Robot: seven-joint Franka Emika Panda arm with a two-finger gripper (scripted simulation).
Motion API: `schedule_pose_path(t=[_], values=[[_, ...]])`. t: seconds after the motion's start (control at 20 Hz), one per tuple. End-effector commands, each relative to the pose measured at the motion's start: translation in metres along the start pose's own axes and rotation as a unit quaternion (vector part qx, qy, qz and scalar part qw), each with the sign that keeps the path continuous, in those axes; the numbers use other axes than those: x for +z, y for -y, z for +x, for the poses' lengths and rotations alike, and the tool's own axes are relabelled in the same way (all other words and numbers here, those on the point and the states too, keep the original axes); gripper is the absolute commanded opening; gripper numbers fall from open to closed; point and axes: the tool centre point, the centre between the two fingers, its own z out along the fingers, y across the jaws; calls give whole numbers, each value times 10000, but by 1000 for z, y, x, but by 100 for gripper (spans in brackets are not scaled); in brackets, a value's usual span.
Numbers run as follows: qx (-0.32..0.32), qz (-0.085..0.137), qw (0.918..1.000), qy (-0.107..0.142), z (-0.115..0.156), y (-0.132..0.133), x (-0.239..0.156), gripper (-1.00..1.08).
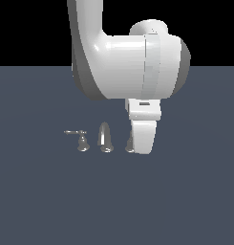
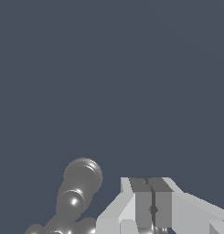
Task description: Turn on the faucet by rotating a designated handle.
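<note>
Item one, left of centre in the exterior view: the twin handle (image 1: 82, 142), chrome, its thin lever pointing to the frame's left. Not my target; I leave it alone.

Item two, just right of it: the faucet spout (image 1: 105, 138), a tapered chrome bullet, upright on the dark tabletop (image 1: 185, 201). In the wrist view it shows as a rounded chrome body in the lower left.

Item three, right of the spout: the handle (image 1: 130, 146) I must turn. I see only a sliver of its flared base; my gripper (image 1: 143, 143) covers the rest, lever included.

Item four: the gripper, at centre right under the white arm (image 1: 128, 62). In the wrist view the fingers (image 2: 141, 203) stand pressed together with only a thin seam between, holding nothing I can see.

Handling, my judgement: rigid, polished, likely slippery metal. I would push at the lever's outer end, not the smooth base.
</note>
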Motion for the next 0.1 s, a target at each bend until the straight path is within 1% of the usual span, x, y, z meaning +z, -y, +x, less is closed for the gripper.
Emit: schedule_pose_path(t=[0.0, 0.05], values=[[-390, 50, 9992, 58, -52, 6, -1, -100], [-390, 50, 9992, 58, -52, 6, -1, -100]])
